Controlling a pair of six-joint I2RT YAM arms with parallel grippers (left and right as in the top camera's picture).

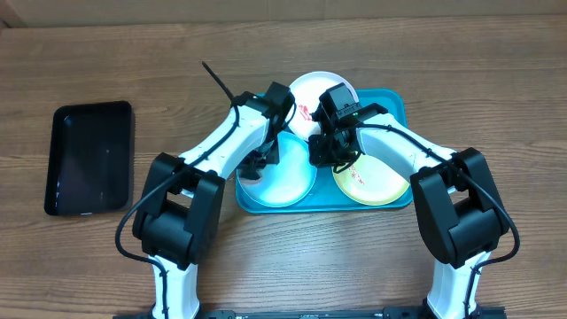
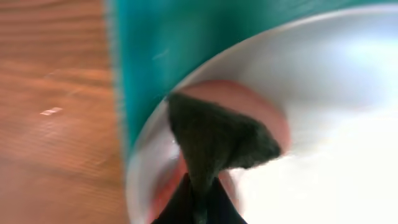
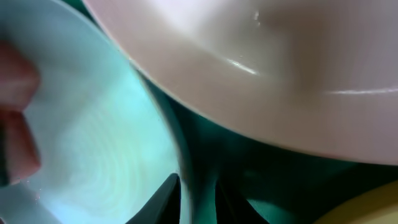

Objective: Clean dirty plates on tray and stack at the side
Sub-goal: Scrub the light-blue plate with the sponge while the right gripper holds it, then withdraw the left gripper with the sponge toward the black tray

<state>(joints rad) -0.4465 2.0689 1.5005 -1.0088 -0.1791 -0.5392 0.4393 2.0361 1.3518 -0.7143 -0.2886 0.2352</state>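
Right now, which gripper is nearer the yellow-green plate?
Right. The right gripper sits beside the yellow-green plate; the left gripper is across the aqua plate, farther away.

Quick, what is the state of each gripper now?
Left gripper: closed on the dark green scrub pad.
Right gripper: partly open around the rim of the pale aqua plate.

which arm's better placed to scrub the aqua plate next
Left. The left pincer is shut on a dark green pad resting on the aqua plate near its left rim. The right pincer straddles that plate's opposite rim, apparently steadying it, and holds no pad.
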